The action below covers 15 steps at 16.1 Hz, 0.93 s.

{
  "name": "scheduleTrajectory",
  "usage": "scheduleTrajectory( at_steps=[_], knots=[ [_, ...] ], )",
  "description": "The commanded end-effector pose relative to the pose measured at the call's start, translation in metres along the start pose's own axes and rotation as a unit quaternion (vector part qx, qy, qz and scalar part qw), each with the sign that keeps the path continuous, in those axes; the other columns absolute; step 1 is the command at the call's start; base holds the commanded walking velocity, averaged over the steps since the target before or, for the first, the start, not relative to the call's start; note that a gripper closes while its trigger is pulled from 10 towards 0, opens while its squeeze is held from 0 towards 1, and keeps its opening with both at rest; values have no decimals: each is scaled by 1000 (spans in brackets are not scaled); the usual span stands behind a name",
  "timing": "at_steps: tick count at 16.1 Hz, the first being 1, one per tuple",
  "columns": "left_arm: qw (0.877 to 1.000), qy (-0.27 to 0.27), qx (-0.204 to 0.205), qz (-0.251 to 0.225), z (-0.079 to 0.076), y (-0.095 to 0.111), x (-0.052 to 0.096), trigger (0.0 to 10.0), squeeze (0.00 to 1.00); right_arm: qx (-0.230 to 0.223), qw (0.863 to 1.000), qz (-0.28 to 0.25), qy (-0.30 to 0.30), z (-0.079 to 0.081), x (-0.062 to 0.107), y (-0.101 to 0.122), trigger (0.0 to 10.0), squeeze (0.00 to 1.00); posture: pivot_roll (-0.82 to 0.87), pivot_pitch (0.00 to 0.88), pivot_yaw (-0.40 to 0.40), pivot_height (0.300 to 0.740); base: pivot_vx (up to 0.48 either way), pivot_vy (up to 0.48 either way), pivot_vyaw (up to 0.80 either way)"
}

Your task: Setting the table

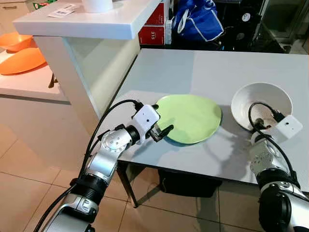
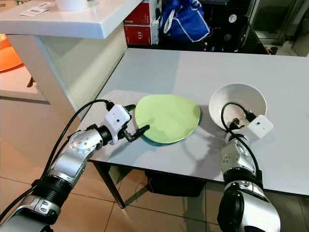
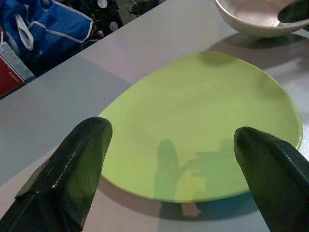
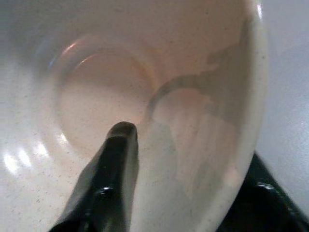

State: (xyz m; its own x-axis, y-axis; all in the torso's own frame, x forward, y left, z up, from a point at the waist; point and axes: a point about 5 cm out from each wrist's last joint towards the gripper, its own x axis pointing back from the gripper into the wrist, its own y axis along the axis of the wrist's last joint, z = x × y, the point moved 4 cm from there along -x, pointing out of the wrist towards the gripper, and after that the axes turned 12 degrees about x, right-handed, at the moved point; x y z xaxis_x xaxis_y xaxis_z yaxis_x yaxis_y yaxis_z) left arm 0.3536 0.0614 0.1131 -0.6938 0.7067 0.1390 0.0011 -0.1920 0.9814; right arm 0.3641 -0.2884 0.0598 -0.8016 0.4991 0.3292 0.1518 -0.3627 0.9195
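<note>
A flat light-green plate (image 1: 190,118) lies near the front edge of the grey table (image 1: 193,67). My left gripper (image 1: 162,119) hovers open at the plate's left rim, with its fingers (image 3: 82,159) spread wide on either side of the near edge and touching nothing. To the right stands a white speckled bowl (image 1: 260,99). My right gripper (image 4: 193,150) is shut on the bowl's near rim, with one finger (image 4: 116,164) inside against the wall and the other outside under the rim. The bowl (image 4: 96,87) is empty.
A white counter (image 1: 96,21) with a pale wall under it rises at the table's left. Orange bowls (image 1: 21,60) sit on a lower shelf further left. A blue bag (image 1: 198,21) and red boxes (image 1: 154,29) stand behind the table. Tiled floor lies below.
</note>
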Motion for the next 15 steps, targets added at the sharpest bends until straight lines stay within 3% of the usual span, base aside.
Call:
scheduleTrajectory(
  at_steps=[1,2,3,4,8,12,15],
  knots=[
    [1000,7,-5,-3,3,3,1,10000,0,18,992,126,-25,-15,13,-62,10000,1000,-18,2,141,740,0,0,0],
    [1000,8,-5,-3,3,3,1,10000,0,25,992,121,-24,-13,12,-59,10000,1000,-18,2,141,740,0,0,0],
    [1000,10,-4,-4,3,2,1,10000,0,56,993,97,-28,-12,8,-46,10000,780,-19,4,137,740,0,0,0],
    [1000,11,-3,-4,3,2,1,10000,0,62,994,87,-27,-11,7,-42,10000,0,-19,4,136,740,0,0,0],
    [1000,13,-3,-4,3,2,1,10000,0,86,996,9,8,7,4,-11,10000,0,-24,5,135,740,0,0,0],
    [1000,14,-5,-6,4,3,0,10000,0,89,996,-21,19,18,5,3,10000,0,-25,2,135,740,0,0,0],
    [1000,17,-6,-7,5,3,0,10000,0,84,992,-94,26,27,8,36,10000,0,-25,0,134,740,0,0,0]
  ],
)
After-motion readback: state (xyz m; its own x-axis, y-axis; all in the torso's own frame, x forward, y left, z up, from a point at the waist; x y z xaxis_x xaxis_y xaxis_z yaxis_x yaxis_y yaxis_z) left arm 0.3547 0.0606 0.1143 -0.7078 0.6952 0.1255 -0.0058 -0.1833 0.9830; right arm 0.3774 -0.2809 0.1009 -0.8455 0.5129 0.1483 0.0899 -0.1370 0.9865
